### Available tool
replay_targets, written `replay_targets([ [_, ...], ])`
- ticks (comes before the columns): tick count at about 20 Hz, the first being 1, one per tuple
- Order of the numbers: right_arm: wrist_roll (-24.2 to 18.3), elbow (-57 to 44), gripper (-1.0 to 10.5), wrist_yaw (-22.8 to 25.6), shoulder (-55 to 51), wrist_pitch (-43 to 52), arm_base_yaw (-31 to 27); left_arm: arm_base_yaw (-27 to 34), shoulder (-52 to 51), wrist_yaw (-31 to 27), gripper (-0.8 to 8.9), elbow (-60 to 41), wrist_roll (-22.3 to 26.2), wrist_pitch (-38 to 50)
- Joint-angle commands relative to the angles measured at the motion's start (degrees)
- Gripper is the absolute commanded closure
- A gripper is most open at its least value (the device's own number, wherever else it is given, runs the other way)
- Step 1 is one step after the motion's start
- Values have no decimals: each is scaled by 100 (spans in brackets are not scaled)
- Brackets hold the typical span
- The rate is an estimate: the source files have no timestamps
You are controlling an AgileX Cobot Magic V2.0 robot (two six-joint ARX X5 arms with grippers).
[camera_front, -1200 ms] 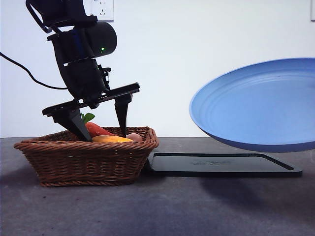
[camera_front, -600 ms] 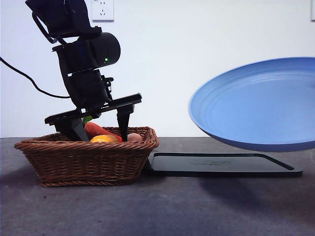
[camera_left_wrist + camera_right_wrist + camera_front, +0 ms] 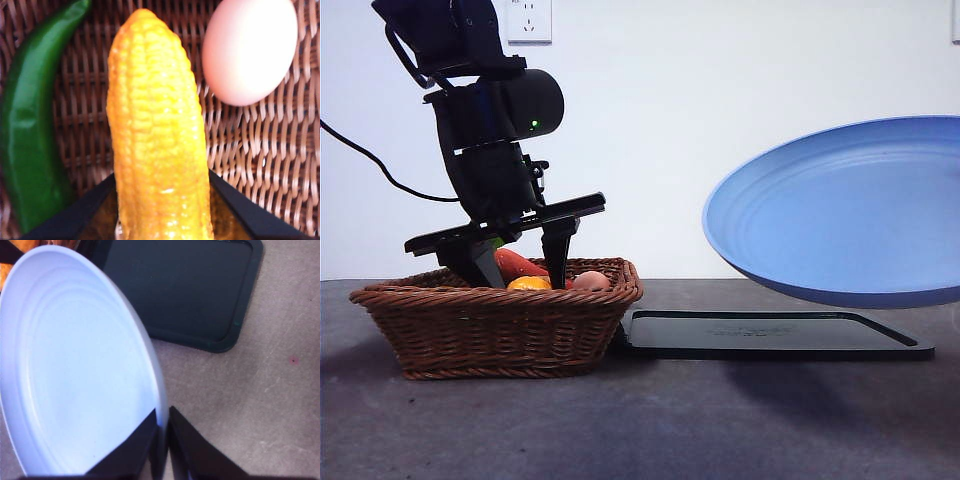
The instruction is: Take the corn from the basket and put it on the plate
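The left pincer (image 3: 515,268) is down inside the basket (image 3: 495,330), its two black jaws pressed against either side of the corn (image 3: 157,135), so it is clamped on the cob near one end. The corn lies on the basket floor between a green pepper (image 3: 30,130) and a pale egg-like ball (image 3: 250,50); a carrot (image 3: 518,264) peeks over the rim beside it. The basket sits toward the table's (image 3: 640,420) left edge, touching a flat black tray (image 3: 770,335).

The right pincer (image 3: 162,440) is clenched on the rim of the blue plate (image 3: 840,215), holding it tilted in the air above the tray, well apart from the basket.

The risk I see is in the grip: the jaws hold the cob close to its end, so on lifting it may swing or slip free, and its bumpy, rounded skin gives little purchase. The tip could also drag the pepper or nudge the ball. With the plate so tilted, a cob set down on it would probably roll off.
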Motion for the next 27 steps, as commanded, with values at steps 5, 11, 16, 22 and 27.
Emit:
replay_targets([
  [5, 264, 83, 945, -328, 273, 223, 17, -4, -831, -15, 612, 87, 431, 68],
  [11, 903, 83, 945, -933, 1241, 881, 15, -584, -1683, 424, 612, 87, 881, 284],
  [16, 1447, 85, 945, -1537, 1930, 1541, 11, -1670, -1506, 817, 612, 87, 1692, 476],
  [22, 1493, 85, 945, -1648, 2006, 1534, 11, -2302, -868, 798, 606, 87, 2090, 649],
  [27, 1478, 85, 945, -1641, 2006, 1539, 11, -2391, -815, 798, 447, 87, 2352, 678],
])
